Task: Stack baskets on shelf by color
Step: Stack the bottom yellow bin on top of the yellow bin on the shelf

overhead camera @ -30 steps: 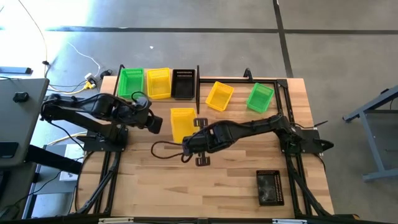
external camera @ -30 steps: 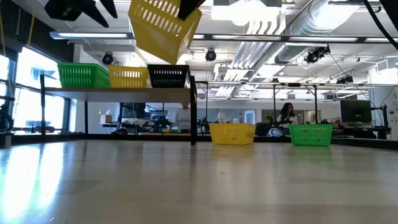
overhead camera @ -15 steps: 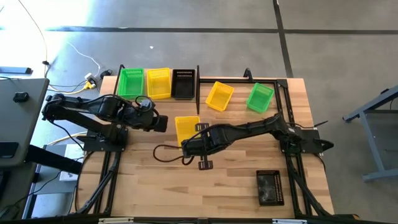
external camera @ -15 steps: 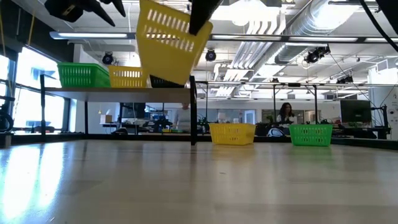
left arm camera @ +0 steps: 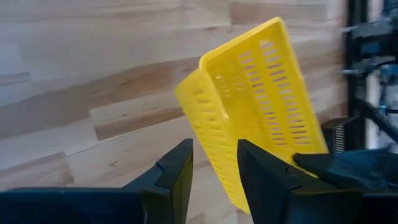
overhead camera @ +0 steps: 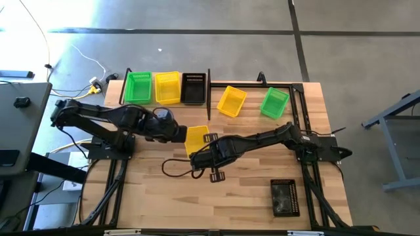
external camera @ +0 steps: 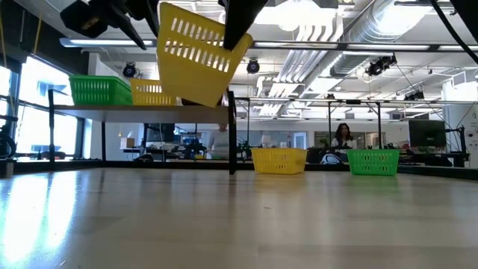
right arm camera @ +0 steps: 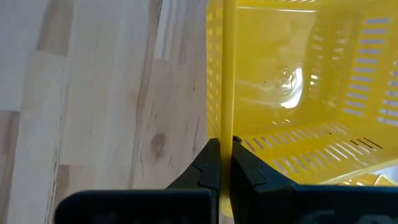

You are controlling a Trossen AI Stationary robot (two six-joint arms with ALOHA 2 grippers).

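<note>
A yellow basket (overhead camera: 195, 138) hangs tilted above the table's middle, with my right gripper (right arm camera: 227, 149) shut on its wall. My left gripper (left arm camera: 214, 149) stands open just left of that basket (external camera: 196, 54), fingers pointing at its corner; whether it touches cannot be told. On the light-wood shelf (external camera: 142, 109) at the far left stand a green basket (overhead camera: 138, 86), a yellow one (overhead camera: 167, 87) and a black one (overhead camera: 193, 88), each on its bottom. My right gripper pinches the rim of the basket's side wall (right arm camera: 227, 118) that faces the table's near edge, one finger inside the basket and one outside. The fingers come from above, slanting down. The basket is lifted clear and hangs tilted below them (external camera: 239, 30).
A yellow basket (overhead camera: 231, 100) and a green one (overhead camera: 273, 103) sit on the table right of the shelf, inside a bare black frame (overhead camera: 298, 92). A black basket (overhead camera: 285, 196) lies near the front right. Bare wood stretches across the near half.
My left gripper has moved toward the table's right, closing in on the held basket, sunk a little and rolled. My right gripper has come down with the yellow basket, which now hangs lower and nearer the table's near edge, still tilted.
</note>
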